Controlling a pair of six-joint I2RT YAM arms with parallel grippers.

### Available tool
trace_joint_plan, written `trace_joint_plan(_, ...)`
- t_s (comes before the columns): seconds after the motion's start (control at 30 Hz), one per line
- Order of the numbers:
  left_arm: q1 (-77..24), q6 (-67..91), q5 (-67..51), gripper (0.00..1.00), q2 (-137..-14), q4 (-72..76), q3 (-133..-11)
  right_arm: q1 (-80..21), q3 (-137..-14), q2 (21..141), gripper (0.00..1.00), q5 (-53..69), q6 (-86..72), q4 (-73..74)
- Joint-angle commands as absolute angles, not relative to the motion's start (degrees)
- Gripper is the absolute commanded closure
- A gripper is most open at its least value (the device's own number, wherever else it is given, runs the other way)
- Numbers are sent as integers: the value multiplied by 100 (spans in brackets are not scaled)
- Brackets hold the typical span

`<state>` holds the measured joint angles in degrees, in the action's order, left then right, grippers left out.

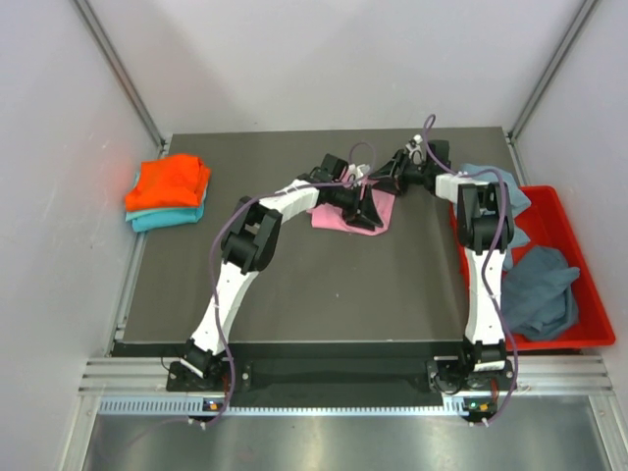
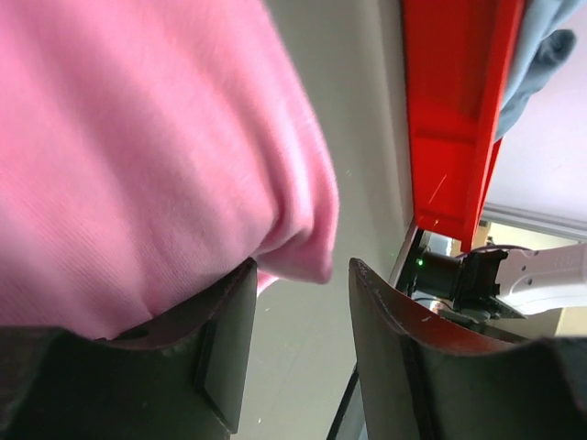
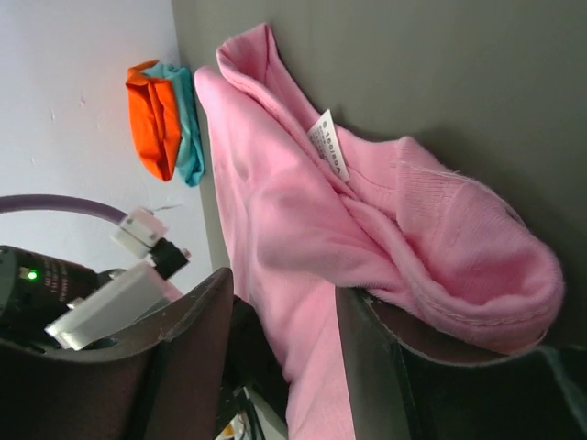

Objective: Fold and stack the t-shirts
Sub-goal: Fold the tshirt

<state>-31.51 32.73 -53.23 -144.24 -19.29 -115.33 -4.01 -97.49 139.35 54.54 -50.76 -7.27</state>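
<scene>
The pink t-shirt (image 1: 329, 218) lies bunched at the back middle of the dark table (image 1: 294, 285). My left gripper (image 1: 368, 211) is open at its right edge. In the left wrist view the pink cloth (image 2: 138, 137) drapes over the left finger (image 2: 225, 330), and the gap of the gripper (image 2: 303, 270) shows the tip of a pink fold with bare table beyond it. My right gripper (image 1: 390, 183) is open at the shirt's far side. In the right wrist view the gripper (image 3: 284, 284) straddles a fold of the pink shirt (image 3: 303, 211) without closing on it. An orange tee (image 1: 169, 180) sits folded on a teal tee (image 1: 162, 218) at the far left.
A red plastic bin (image 1: 559, 343) stands at the table's right edge and holds a grey-blue tee (image 1: 545, 289). A lighter blue tee (image 1: 500, 186) hangs over its back corner. The bin's wall (image 2: 454, 110) is close to my left gripper. Walls enclose the table.
</scene>
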Motion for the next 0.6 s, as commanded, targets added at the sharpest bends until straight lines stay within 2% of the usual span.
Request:
trace_joint_plan(0.0,-3234,3278,-5432,50,-14212,-1793,-11250,-352,-10125,14176,50,5247,-4992,-809)
trace_joint_plan(0.23,-3287,2972,-5405,50,-13896,-2020,-11294,-334,-10205,14230,50,5221,-5036,-861)
trace_joint_plan(0.43,-3235,1856,-4958,47,-13088,-2830,-11742,-351,-9985,14107,50,5256,-5019,-879)
trace_joint_plan(0.57,-3120,1802,-5070,46,-13016,-2874,-12092,-352,-9958,14045,50,5265,-5019,-905)
